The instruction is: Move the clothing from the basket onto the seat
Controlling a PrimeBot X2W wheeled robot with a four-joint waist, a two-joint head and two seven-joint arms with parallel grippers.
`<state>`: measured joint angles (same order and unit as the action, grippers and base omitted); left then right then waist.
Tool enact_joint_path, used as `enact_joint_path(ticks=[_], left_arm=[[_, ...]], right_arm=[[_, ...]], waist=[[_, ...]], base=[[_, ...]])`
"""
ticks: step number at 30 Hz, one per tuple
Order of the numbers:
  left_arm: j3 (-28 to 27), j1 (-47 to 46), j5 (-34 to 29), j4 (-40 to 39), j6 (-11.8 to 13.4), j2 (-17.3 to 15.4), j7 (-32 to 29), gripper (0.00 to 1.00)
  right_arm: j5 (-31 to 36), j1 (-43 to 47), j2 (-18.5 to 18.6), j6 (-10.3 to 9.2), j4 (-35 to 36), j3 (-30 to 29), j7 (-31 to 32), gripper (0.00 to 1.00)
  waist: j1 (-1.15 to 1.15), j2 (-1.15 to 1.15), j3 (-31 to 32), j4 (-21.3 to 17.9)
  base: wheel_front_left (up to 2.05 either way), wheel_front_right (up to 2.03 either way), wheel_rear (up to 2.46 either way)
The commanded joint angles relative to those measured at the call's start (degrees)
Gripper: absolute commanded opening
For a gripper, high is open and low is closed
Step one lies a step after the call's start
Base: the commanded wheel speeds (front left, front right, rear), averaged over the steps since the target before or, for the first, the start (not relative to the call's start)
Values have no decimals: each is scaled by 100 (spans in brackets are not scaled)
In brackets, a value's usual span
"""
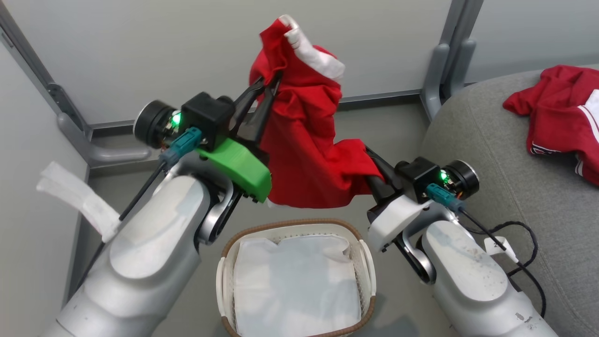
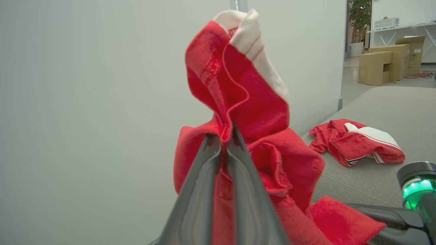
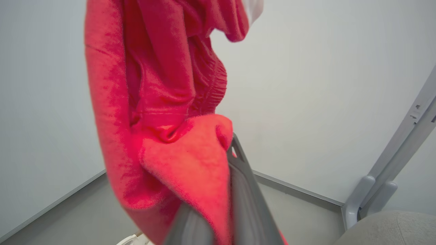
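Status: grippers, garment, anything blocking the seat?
Both shut on the held garment: left gripper high, right gripper low. It hangs above the basket, white cloth inside. Second garment on the seat; path looks open.

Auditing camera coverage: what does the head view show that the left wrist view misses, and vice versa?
Head view adds the basket with a white cloth in it. Left wrist view adds cardboard boxes and a potted plant far off. Shared: left gripper and right gripper shut on the red garment, a second red garment on the grey seat.
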<state>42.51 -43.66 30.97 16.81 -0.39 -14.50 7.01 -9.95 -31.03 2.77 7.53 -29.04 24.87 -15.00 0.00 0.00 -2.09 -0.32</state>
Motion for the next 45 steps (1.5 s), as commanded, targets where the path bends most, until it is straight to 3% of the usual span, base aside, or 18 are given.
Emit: enact_joint_path(ticks=[1, 16, 31, 39, 45], left_arm=[[-82, 220, 92, 52, 62, -36, 110, 100], [-27, 1714, 472, 428, 104, 37, 679, 100], [96, 2255, 274, 323, 85, 259, 815, 100], [46, 2319, 192, 269, 87, 306, 819, 100], [93, 2235, 63, 236, 68, 341, 820, 100]], right_arm=[[61, 89, 22, -8, 82, -109, -28, 0], [507, 497, 20, -8, 466, -842, -28, 0], [722, 702, 21, -8, 635, -1297, -28, 0], [959, 570, 53, -8, 848, -1472, -28, 0], [1069, 533, 310, -8, 1037, -1589, -28, 0]], waist=[[0, 0, -11, -30], [0, 0, -67, -192], [0, 0, -169, -497], [0, 0, -296, -1071], [0, 0, -469, -1705]], base=[[0, 0, 0], [0, 0, 0], [0, 0, 0], [0, 0, 0], [0, 0, 0]])
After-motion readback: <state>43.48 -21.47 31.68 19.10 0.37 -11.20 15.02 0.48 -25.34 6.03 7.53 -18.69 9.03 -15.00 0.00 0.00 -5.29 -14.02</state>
